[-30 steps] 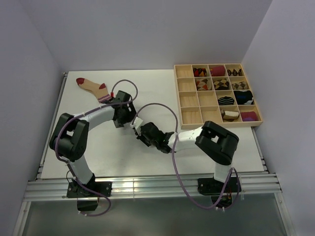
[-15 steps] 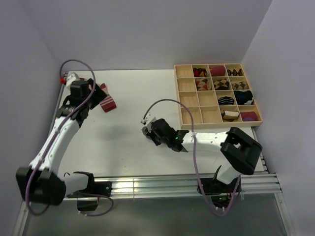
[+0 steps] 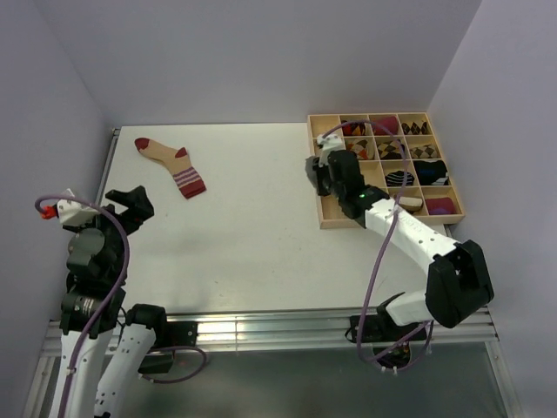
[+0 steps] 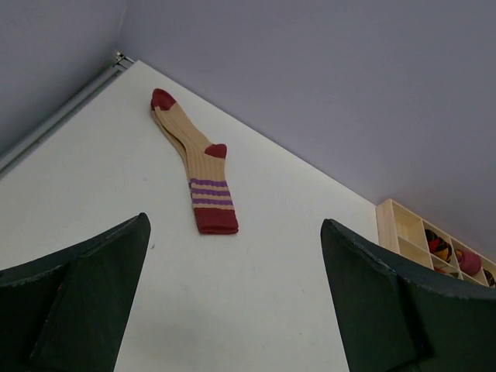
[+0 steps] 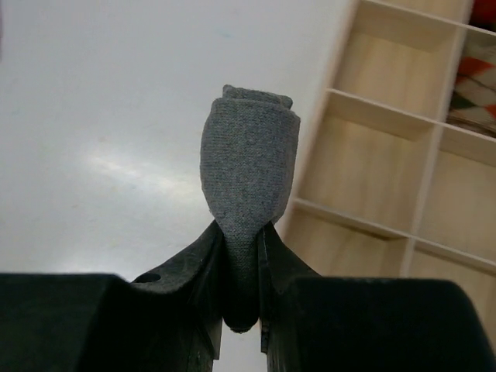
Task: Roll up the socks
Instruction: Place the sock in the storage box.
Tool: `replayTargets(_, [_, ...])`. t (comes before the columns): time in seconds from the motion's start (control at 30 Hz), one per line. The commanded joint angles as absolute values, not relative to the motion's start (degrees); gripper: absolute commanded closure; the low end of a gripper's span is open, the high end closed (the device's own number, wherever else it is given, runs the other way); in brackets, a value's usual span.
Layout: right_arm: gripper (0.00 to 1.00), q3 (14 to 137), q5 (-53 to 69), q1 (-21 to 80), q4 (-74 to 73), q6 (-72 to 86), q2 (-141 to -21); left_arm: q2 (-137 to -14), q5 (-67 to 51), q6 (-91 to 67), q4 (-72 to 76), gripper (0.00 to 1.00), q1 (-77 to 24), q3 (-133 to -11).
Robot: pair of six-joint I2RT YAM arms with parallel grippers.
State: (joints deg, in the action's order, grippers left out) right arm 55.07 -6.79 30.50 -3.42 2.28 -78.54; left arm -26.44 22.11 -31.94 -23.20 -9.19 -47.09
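Rolled grey sock (image 5: 249,155) pinched in right gripper (image 5: 242,239), wrist and top views

From my spread left gripper (image 4: 234,232) I see open table (image 3: 261,235) up to the beige sock (image 4: 194,174), lying flat at far left. On the right, the tray (image 3: 324,223) stands walled. Its left column is bare beside my right gripper (image 5: 242,232), which pinches the grey sock (image 5: 249,155). Sock bundles (image 3: 416,171) fill the compartments further right.

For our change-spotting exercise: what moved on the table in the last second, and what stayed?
The left gripper, open, drew back from mid-table to the near left. The right gripper, shut on the rolled grey sock, swung right to the tray. The beige sock and tray contents stayed put.
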Motion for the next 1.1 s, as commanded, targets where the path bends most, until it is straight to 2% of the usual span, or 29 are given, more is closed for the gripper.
replayTargets(0.0, [1.0,58.2,-7.4,23.6,-6.6,0.6,-78.7,-22.4,24.6,-28.1,-21.3,0.03,-9.0,-43.5])
replayTargets(0.17, [1.0,58.3,-6.5,13.1,-6.1,-1.8,-81.3,-20.4,24.6,-27.9,-20.8,0.02,-9.1,-39.4])
replayTargets(0.4, [1.0,58.1,-4.8,4.9,-1.5,-4.9,-88.2,-20.1,23.5,-28.7,-19.6,0.03,-11.1,-35.1])
replayTargets(0.73, [1.0,65.3,-2.5,0.4,-2.7,-8.1,-99.0,-19.7,28.5,-26.7,-20.4,0.04,-15.1,-34.2])
replayTargets(1.07, [1.0,74.1,-5.7,0.4,-9.4,-9.3,-103.1,-19.2,29.2,-26.3,-20.4,0.04,-16.3,-33.8])
